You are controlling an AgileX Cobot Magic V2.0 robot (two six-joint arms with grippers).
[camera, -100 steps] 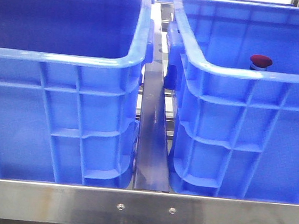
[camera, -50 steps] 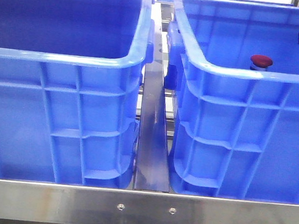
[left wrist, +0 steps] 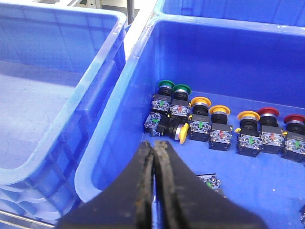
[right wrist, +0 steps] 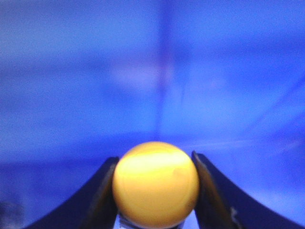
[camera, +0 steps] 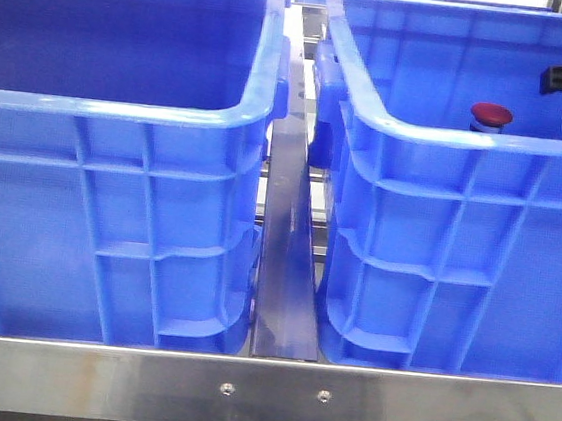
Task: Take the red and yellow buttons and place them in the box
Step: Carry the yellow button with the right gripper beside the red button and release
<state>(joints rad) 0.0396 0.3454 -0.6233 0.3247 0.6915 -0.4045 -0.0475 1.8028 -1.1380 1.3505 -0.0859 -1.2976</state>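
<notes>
— Yellow button (right wrist: 156, 184) is clamped cap-up between my right gripper (right wrist: 155, 191) fingers, inside the right-hand blue crate (camera: 449, 138).

— And your left?

— Left gripper (left wrist: 153, 157) is pressed closed on nothing, above the rows of buttons. A red button (camera: 491, 115) shows past the rim.

— Advice?

— Lift clear of the rim, cross to the box (camera: 120, 113), lower before releasing.

— Any labels?

— None legible.

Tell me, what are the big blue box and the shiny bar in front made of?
The blue crate looks like moulded plastic: ribbed grid sides, thick rounded rim, soft sheen. The front rail looks like brushed metal, probably steel or aluminium: silvery, faintly streaked, with two small screws.
</notes>
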